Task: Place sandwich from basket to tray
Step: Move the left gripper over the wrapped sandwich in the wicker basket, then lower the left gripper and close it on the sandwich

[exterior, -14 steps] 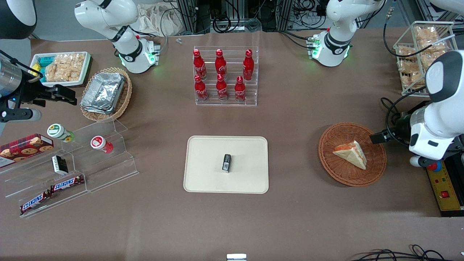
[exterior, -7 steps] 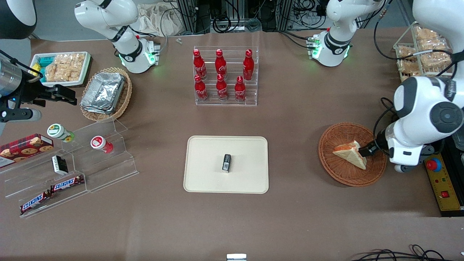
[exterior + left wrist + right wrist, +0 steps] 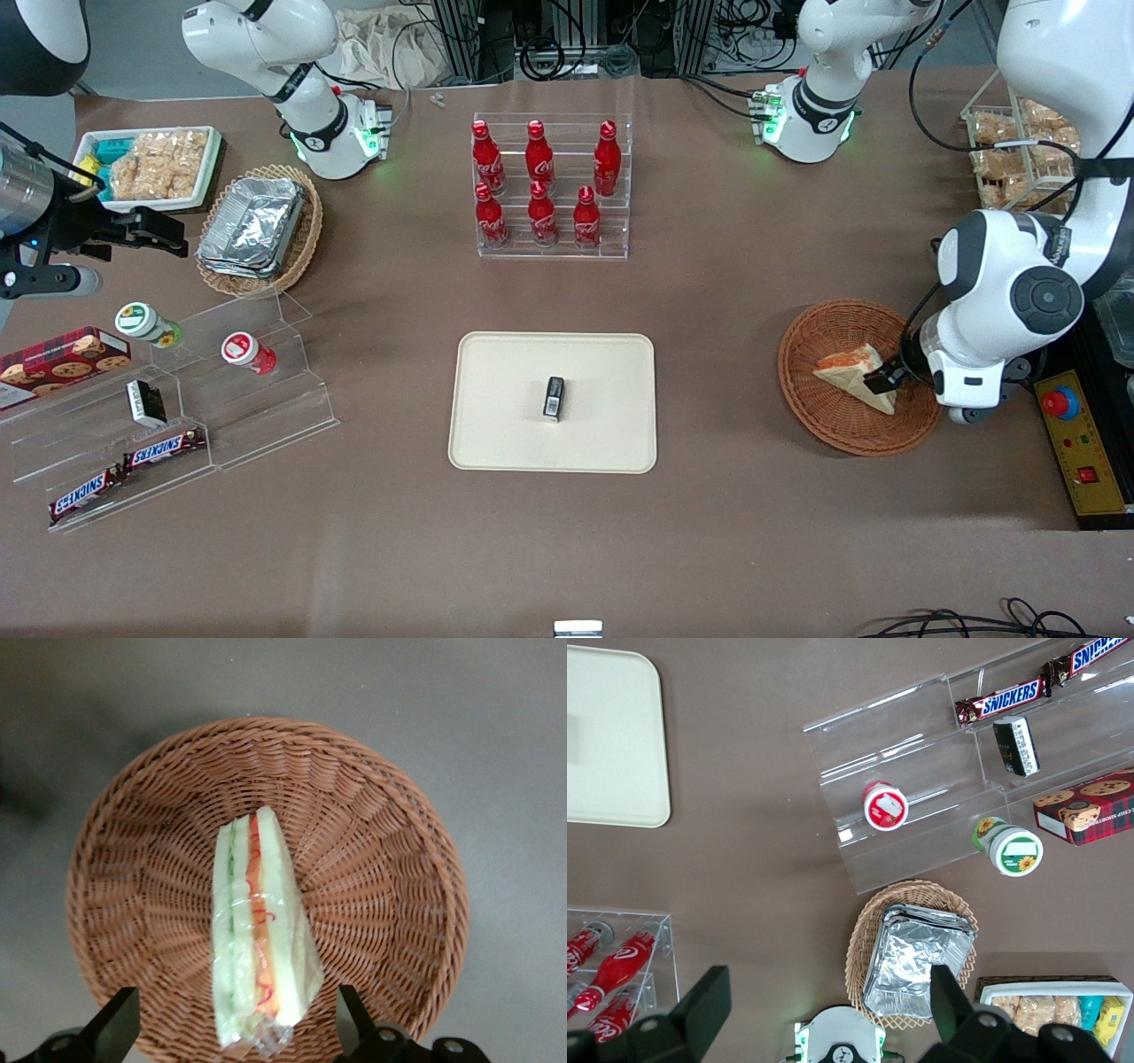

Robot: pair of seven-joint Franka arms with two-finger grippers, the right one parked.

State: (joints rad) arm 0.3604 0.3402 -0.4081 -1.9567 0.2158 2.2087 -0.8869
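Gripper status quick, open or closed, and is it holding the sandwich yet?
Left gripper: open, holding nothing, its fingers still above the wrapped sandwich lying in the reddish-brown wicker basket.

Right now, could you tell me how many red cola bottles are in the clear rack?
6: three on the upper step, three on the lower step. The gripper is still above the sandwich.

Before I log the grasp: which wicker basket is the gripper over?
The reddish-brown basket holding the sandwich; the gripper hangs there, fingers open.
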